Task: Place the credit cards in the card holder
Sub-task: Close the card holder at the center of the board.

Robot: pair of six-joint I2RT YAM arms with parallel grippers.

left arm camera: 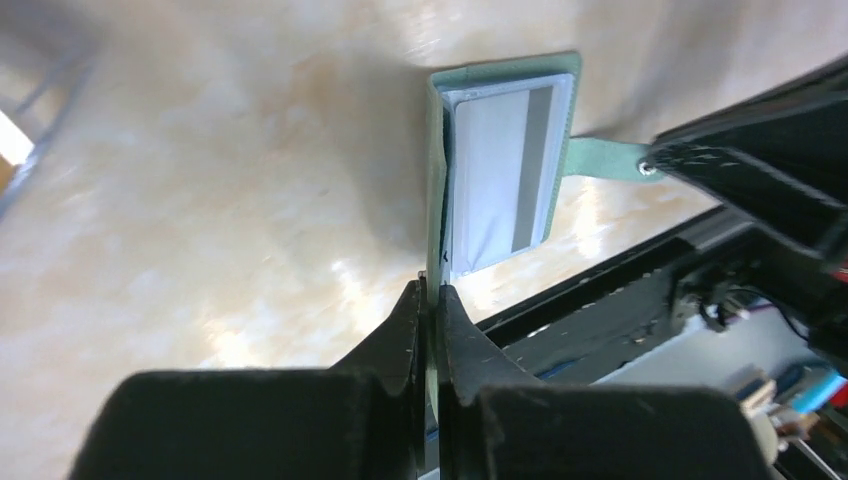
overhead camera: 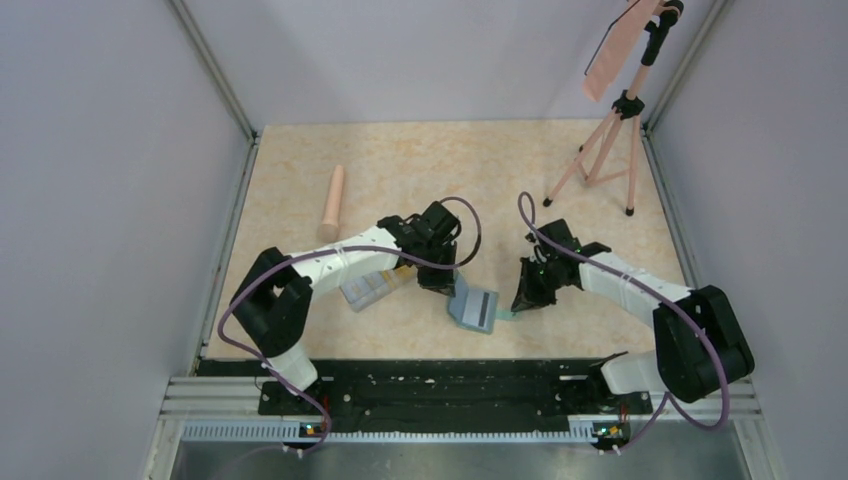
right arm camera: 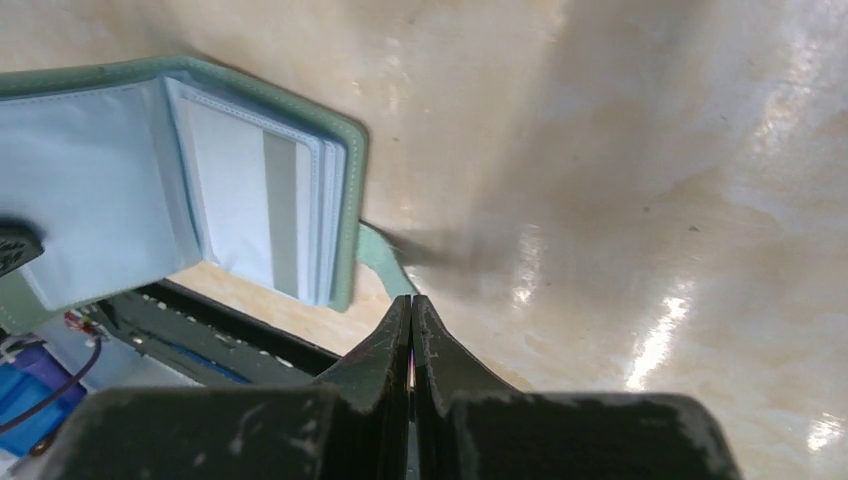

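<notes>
The card holder [overhead camera: 476, 310] lies open on the table [overhead camera: 420, 160], close to the near edge and between the two grippers. The left gripper [left arm camera: 432, 295] has its fingers pressed together on the edge of the holder's green cover. In the left wrist view that cover stands edge-on, rising straight out of the fingertips, with the rest of the holder just beyond them. The pale blue pocket pages [left arm camera: 478, 225] fan out to one side of the raised cover. The uppermost pocket shows a whitish credit card [left arm camera: 500, 150] with a grey stripe along its length. The right gripper [right arm camera: 411, 305] is closed to a thin line at the end of the snap tab [left arm camera: 600, 158]. The tab runs from the holder's other cover straight to those fingertips, and the tips appear to pinch it. In the right wrist view the holder sits up and to the left of the tips, joined to them only by the tab. The holder is thus gripped on two sides, cover at the left and tab at the right. A clear plastic box [overhead camera: 362, 291] rests partly under the left forearm, just left of the holder; its contents cannot be made out. A peach cylinder [overhead camera: 333, 203] lies well apart at the far left. A tripod [overhead camera: 607, 140] stands at the far right corner.
</notes>
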